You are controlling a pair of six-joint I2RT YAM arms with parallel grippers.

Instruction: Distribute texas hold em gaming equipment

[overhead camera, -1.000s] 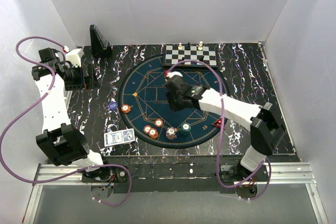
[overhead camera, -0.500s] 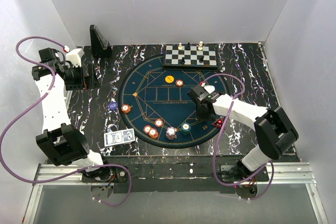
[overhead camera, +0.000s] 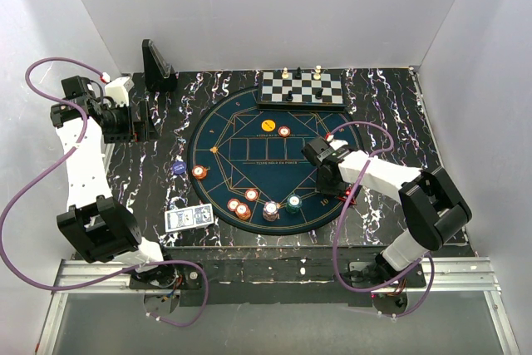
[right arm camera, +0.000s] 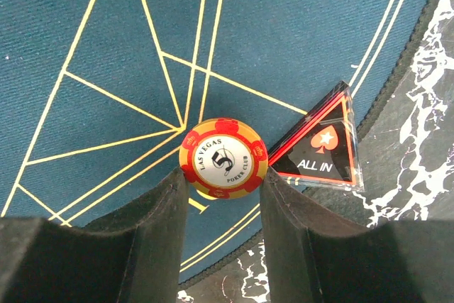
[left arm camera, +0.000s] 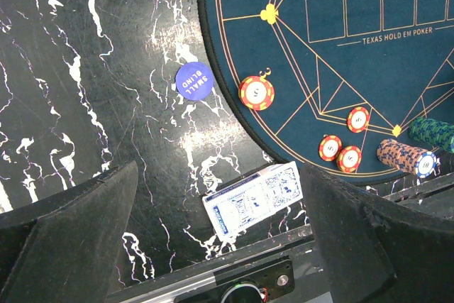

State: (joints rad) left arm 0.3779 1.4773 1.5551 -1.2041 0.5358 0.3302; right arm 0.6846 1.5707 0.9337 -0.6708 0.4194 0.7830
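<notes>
The right gripper (right arm camera: 221,196) pinches an orange-and-yellow poker chip (right arm camera: 223,157) between its two black fingers (right arm camera: 152,225), jaws about half apart and each pressed to one side of the chip's rim. The chip stands with its face to the wrist camera, reading "LAS VEGAS POKER CLUB" around a "5", above the round dark-blue mat (right arm camera: 106,26) with gold lines. Just beyond it at four o'clock lies a red triangular "ALL IN" marker (right arm camera: 323,150), straddling the mat's edge and the black marbled table (right arm camera: 418,125).

From overhead, the right gripper (overhead camera: 326,174) hangs over the mat (overhead camera: 241,143) at about four o'clock of its circle. The left gripper (overhead camera: 137,122) waits well apart, past the mat's nine o'clock side, with jaws spread to their widest and nothing between them; its fingers (left arm camera: 64,225) frame the wrist view.

On the mat, a yellow disc (overhead camera: 268,125) and one orange chip (overhead camera: 284,131) sit near twelve o'clock, another orange chip (left arm camera: 256,92) near eight o'clock, and three more (left arm camera: 339,145) toward six o'clock beside a white-pink stack (left arm camera: 406,157) and a teal stack (left arm camera: 433,131). Off the mat, a blue "SMALL BLIND" disc (left arm camera: 192,79) rests at eight o'clock, and the blue-backed deck of cards (left arm camera: 254,196) lies nearer the table's front edge. The chessboard (overhead camera: 302,87) stands at twelve o'clock.
</notes>
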